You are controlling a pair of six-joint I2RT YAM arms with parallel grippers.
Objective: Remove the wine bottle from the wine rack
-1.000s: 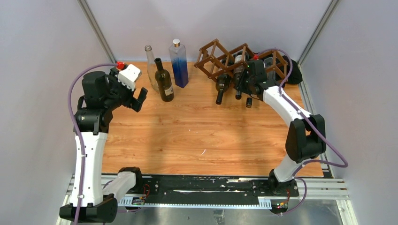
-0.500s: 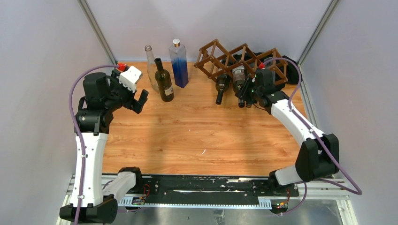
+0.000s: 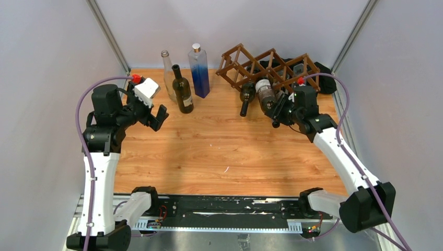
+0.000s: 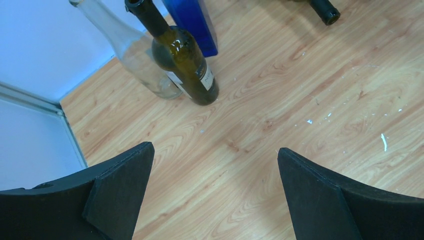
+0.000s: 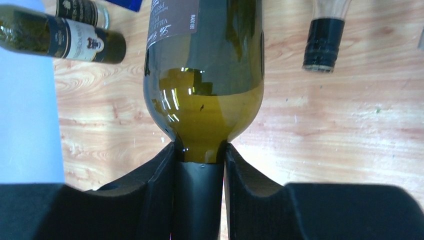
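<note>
R gripper (image 5: 199, 156) clamped tight on neck of wine bottle (image 5: 205, 75), jaws pressed either side of the black capsule. Vs 1 s ago: R arm has drawn back toward near-right and the bottle has slid w/ it out of the wine rack (image 3: 271, 65). Base now at rack's front edge, can't tell if clear of the cell. Bottle tilted, neck toward arm, over wooden table (image 3: 219, 151). Olive-green glass, pale printed label, glossy shoulder. Second dark bottle (image 3: 245, 95) in rack just left of it, unmoved. L gripper (image 4: 215, 155) wide open, empty, approx same spot, near upright dark bottle (image 3: 182, 93).
</note>
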